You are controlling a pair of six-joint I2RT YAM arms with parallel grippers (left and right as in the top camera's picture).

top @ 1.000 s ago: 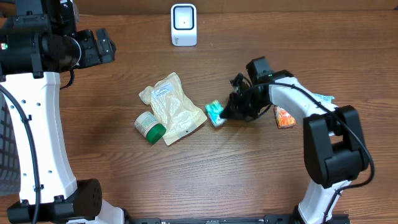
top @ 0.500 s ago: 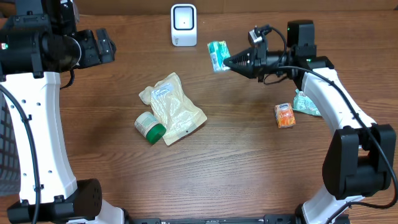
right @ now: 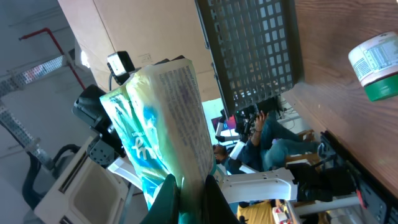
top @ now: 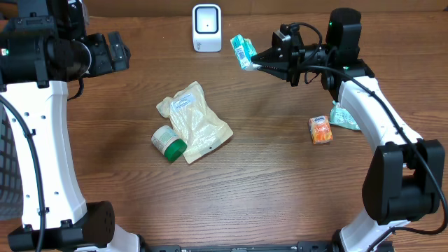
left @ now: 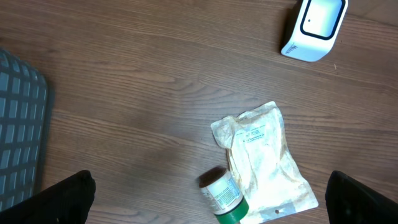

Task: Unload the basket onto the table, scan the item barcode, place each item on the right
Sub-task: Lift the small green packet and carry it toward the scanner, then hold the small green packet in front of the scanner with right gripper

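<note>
A teal and white packet (top: 242, 50) hangs in the air just right of the white barcode scanner (top: 207, 28), which stands at the table's back edge. My right gripper (top: 257, 61) is shut on the packet's lower edge. In the right wrist view the packet (right: 168, 118) stands up from the pinching fingers, its printed side in view. My left gripper (top: 112, 50) is high at the far left, open and holding nothing. In the left wrist view its fingertips (left: 68, 193) stand wide apart over the table, and the scanner (left: 313, 28) shows at the top right.
A beige pouch (top: 194, 120) and a green-capped bottle (top: 169, 142) lie mid-table. An orange packet (top: 320, 130) and a pale teal packet (top: 345, 116) lie at the right. A grey wire basket (left: 18, 124) sits at the left edge.
My right gripper lifted the teal packet off the table beside the pouch and carried it up and back until it hung next to the scanner. The left arm has not moved.
</note>
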